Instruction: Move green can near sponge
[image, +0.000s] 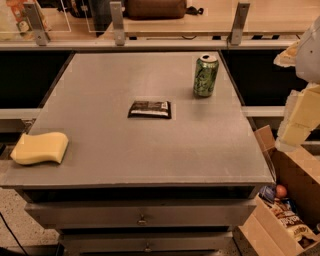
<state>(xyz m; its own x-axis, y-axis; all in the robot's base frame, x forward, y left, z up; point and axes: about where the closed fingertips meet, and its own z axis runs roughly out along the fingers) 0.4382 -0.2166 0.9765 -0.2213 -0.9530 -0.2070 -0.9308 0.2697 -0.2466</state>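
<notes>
The green can (206, 75) stands upright at the far right of the grey table (150, 145), silver top up. The pale yellow sponge (40, 148) lies flat at the table's near left corner, far from the can. My gripper (299, 120) hangs at the right edge of the view, beyond the table's right side, with pale yellow fingers pointing down. It is off to the right of the can and holds nothing that I can see.
A flat dark snack packet (150, 109) lies mid-table between can and sponge. An open cardboard box (287, 210) with snacks stands on the floor at the lower right. A railing with posts (117, 22) runs behind the table. Drawers (142, 214) sit under the tabletop.
</notes>
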